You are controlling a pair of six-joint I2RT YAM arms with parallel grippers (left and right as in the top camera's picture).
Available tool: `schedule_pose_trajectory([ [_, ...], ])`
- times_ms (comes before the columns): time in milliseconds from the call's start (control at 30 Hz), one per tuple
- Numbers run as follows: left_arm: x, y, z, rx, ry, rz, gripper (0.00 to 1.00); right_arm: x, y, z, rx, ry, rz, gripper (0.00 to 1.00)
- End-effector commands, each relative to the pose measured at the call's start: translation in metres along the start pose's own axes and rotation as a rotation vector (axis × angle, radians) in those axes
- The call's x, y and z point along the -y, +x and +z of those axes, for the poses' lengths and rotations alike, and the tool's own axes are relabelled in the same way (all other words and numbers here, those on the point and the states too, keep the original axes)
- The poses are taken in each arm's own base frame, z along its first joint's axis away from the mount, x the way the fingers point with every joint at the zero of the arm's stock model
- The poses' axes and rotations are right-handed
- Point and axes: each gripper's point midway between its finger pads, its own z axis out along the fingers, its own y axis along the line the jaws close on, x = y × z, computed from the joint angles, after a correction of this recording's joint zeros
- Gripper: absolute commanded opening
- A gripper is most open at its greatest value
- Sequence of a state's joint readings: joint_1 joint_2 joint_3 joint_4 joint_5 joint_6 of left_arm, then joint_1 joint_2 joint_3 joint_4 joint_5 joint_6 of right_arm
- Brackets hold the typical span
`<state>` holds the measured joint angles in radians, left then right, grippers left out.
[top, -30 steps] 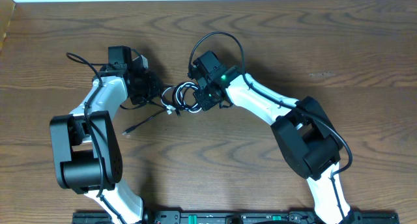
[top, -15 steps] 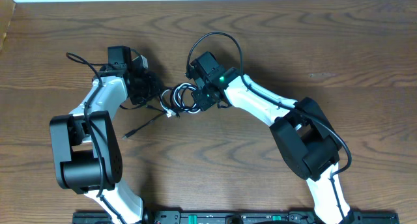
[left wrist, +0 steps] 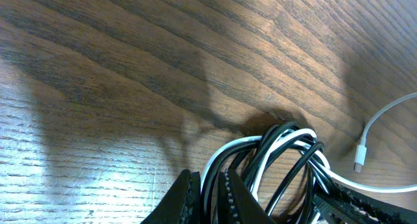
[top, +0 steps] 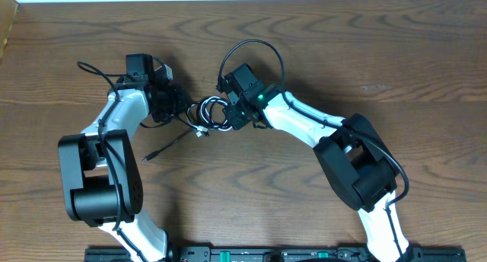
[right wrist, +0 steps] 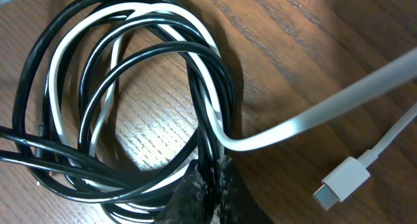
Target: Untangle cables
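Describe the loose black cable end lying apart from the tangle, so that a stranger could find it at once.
On the wooden table, find the coil of black and white cables near the middle. One thin black strand leaves it toward the left arm's black base and ends in a small plug. Unlike the other strands, it lies straight and alone on bare wood, outside the coil.

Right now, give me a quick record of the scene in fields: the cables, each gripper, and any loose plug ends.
cables: black and white, coiled together in one tangle on the table
left gripper: shut on strands of the tangle
right gripper: shut on strands at the opposite side
white plug: free, lying on the wood beside the coil
black plug: free, trailing out from the tangle
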<state>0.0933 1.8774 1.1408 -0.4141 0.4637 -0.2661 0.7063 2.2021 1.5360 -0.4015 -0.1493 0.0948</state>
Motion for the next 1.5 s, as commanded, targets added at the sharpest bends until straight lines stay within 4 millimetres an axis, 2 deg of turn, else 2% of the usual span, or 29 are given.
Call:
schedule_pose_trajectory([
  [0,0.002,-0.004,-0.006,0.022,-0.005,0.007,0.15,-0.002,0.015,0.008,-0.037,0.0,-0.009,0.04],
  [100,0.002,-0.004,-0.006,0.022,-0.005,0.007,0.15,-0.002,0.015,0.008,-0.037,0.0,-0.01,0.08],
  [233,0.002,-0.004,-0.006,0.022,-0.005,0.007,0.17,-0.002,0.015,0.008,-0.036,0.0,-0.01,0.04],
  [300,0.002,-0.003,-0.006,0.021,-0.005,0.007,0.24,-0.002,0.015,0.008,-0.036,0.0,-0.01,0.04],
  [567,0.002,-0.004,-0.006,0.022,-0.005,0.007,0.24,-0.002,0.015,0.008,-0.037,0.0,-0.009,0.01],
  [667,0.002,-0.004,-0.006,0.022,-0.005,0.007,0.19,-0.002,0.015,0.008,-0.037,0.0,-0.01,0.01],
  [700,0.002,-0.004,-0.006,0.022,-0.005,0.007,0.08,-0.002,0.015,0.008,-0.037,0.0,-0.01,0.01],
  [967,0.002,-0.004,-0.006,0.022,-0.005,0.007,0.08,-0.002,0.015,0.008,-0.037,0.0,-0.01,0.03],
  [1100,0.002,-0.004,-0.006,0.023,-0.004,0.008,0.08,-0.002,0.014,0.008,-0.033,0.001,-0.01,0.18],
  [1267,0.003,-0.005,-0.006,0.028,-0.002,0.01,0.08,0.006,0.013,0.007,-0.029,0.042,-0.009,0.12],
  [1400,0.003,-0.005,-0.006,0.027,0.0,0.011,0.08,0.009,0.013,0.007,-0.03,0.044,-0.003,0.13],
  [1467,0.005,-0.004,-0.006,0.024,0.008,0.011,0.09,0.011,0.013,0.006,-0.029,0.046,0.0,0.18],
])
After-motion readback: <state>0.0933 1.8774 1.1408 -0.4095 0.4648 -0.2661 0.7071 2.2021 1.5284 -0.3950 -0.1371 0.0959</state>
